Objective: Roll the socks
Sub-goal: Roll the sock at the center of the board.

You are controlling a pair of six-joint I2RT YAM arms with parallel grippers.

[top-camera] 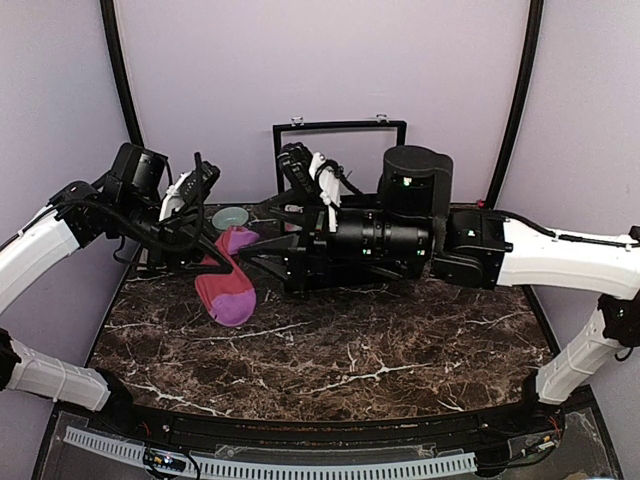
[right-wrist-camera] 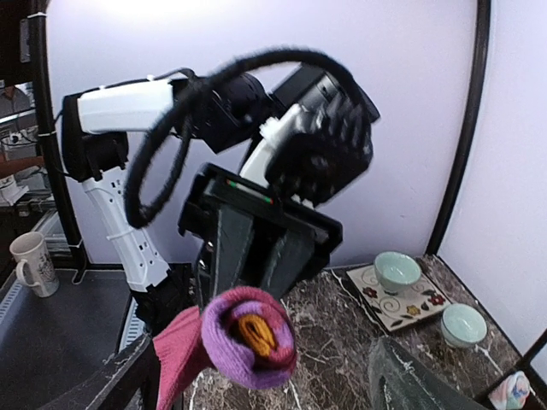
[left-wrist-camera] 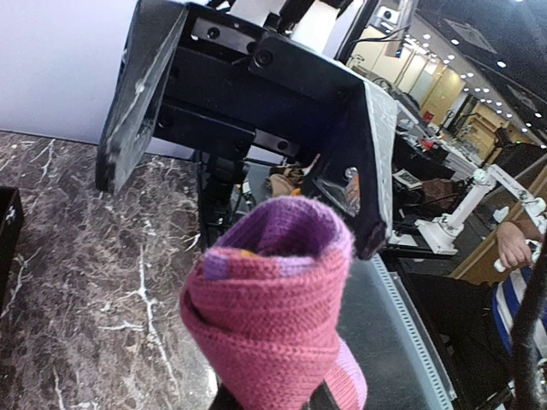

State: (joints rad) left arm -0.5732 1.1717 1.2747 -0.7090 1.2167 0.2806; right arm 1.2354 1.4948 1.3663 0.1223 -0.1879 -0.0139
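Note:
A pinkish red sock (top-camera: pixel 228 290) with a purple toe is partly rolled. The roll (left-wrist-camera: pixel 273 307) sits in my left gripper (top-camera: pixel 214 245), which is shut on it from the left, while the loose end hangs above the marble table (top-camera: pixel 360 350). In the right wrist view the roll (right-wrist-camera: pixel 252 337) shows a purple rim and an orange core. My right gripper (right-wrist-camera: pixel 256 384) is open, with one finger on each side of the roll and not touching it. In the left wrist view its two fingers (left-wrist-camera: pixel 137 94) frame the roll. A pale pink and white fabric lump (right-wrist-camera: pixel 515 390), maybe the other sock, lies at the far right.
A mint bowl (top-camera: pixel 231 217) stands behind the sock on a patterned tile (right-wrist-camera: pixel 402 301), with a second mint bowl (right-wrist-camera: pixel 464 325) beside it. A black frame (top-camera: pixel 340 128) stands against the back wall. A mug (right-wrist-camera: pixel 32 263) sits off the table.

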